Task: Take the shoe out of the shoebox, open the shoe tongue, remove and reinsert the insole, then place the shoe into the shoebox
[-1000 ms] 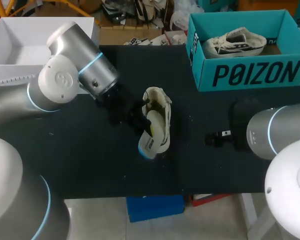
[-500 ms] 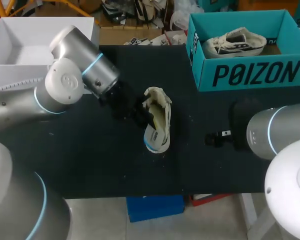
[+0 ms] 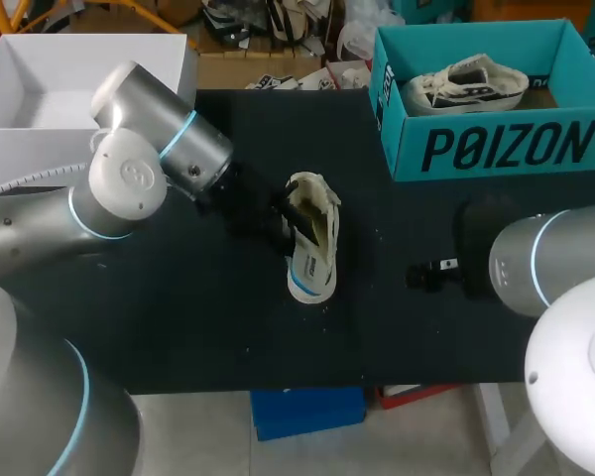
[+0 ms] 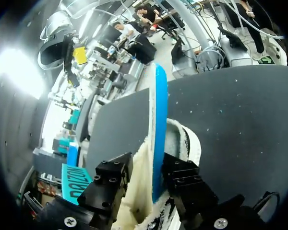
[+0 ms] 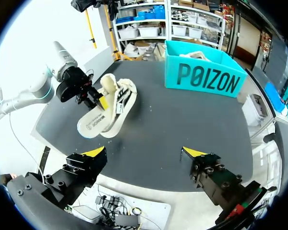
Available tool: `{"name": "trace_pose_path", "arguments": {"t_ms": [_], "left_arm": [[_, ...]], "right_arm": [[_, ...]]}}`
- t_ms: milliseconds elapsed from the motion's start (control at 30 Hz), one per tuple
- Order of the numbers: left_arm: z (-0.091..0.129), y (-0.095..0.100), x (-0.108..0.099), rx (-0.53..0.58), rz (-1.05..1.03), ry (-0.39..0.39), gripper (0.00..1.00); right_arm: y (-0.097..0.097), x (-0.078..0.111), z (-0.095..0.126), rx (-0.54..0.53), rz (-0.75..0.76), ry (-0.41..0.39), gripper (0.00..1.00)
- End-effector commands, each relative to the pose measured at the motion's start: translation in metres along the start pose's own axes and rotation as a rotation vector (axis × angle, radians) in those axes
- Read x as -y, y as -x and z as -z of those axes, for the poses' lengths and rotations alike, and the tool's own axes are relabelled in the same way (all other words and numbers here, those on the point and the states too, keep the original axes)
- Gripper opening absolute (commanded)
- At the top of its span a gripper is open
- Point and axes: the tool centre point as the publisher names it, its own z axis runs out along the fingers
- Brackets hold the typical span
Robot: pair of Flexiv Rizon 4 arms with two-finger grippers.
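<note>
L gripper [image 3: 276, 220] clamped on insole [image 4: 158, 120], which sticks out of shoe [image 5: 124, 99] lying mid tabletop [image 3: 178, 317]. R gripper [image 5: 144, 153] wide open, empty, above tabletop's right part. Teal shoebox [image 3: 496, 149] at far right corner w/ 2nd shoe [image 3: 466, 84] inside.

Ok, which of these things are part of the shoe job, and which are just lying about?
Job: shoe on the table, insole in the left tool, teal shoebox.
Lying about: white box, second shoe inside the shoebox.
</note>
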Motion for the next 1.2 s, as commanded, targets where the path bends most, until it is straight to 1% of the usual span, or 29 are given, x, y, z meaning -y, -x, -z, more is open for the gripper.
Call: {"name": "trace_pose_path", "arguments": {"t_ms": [33, 67, 200, 233, 267, 300, 333, 400, 433, 600, 933, 1200], "left_arm": [[0.01, -0.002, 0.019, -0.013, -0.003, 0.01, 0.78], [0.012, -0.002, 0.022, -0.017, -0.004, 0.007, 0.78], [0.017, -0.005, 0.036, -0.026, -0.01, 0.004, 0.72], [0.017, -0.005, 0.039, -0.029, -0.011, 0.002, 0.69], [0.017, -0.006, 0.041, -0.032, -0.013, 0.001, 0.62], [0.016, -0.006, 0.042, -0.036, -0.014, -0.001, 0.49], [0.016, -0.006, 0.044, -0.037, -0.015, -0.003, 0.44], [0.012, -0.006, 0.047, -0.053, -0.025, -0.022, 0.23], [0.01, -0.006, 0.047, -0.058, -0.031, -0.027, 0.01], [0.006, -0.005, 0.048, -0.06, -0.04, -0.032, 0.0], [0.007, 0.0, 0.034, -0.019, -0.037, -0.021, 0.0], [0.005, -0.002, 0.015, -0.026, -0.018, 0.03, 0.0]], "right_arm": [[-0.001, 0.001, -0.002, 0.002, -0.001, 0.005, 1.0], [-0.001, 0.001, -0.002, 0.002, -0.001, 0.005, 1.0], [-0.001, 0.001, -0.002, 0.002, -0.001, 0.005, 1.0], [-0.001, 0.001, -0.002, 0.002, -0.001, 0.005, 1.0], [-0.001, 0.001, -0.002, 0.002, -0.001, 0.005, 1.0], [-0.001, 0.001, -0.002, 0.002, -0.001, 0.005, 1.0], [-0.001, 0.001, -0.002, 0.002, -0.001, 0.005, 1.0], [-0.001, 0.001, -0.002, 0.002, -0.001, 0.005, 1.0], [-0.001, 0.001, -0.002, 0.002, -0.001, 0.005, 1.0], [-0.001, 0.001, -0.002, 0.002, -0.001, 0.005, 1.0], [-0.001, 0.001, -0.002, 0.002, -0.001, 0.005, 1.0], [-0.001, 0.001, -0.002, 0.002, -0.001, 0.005, 1.0]]}}
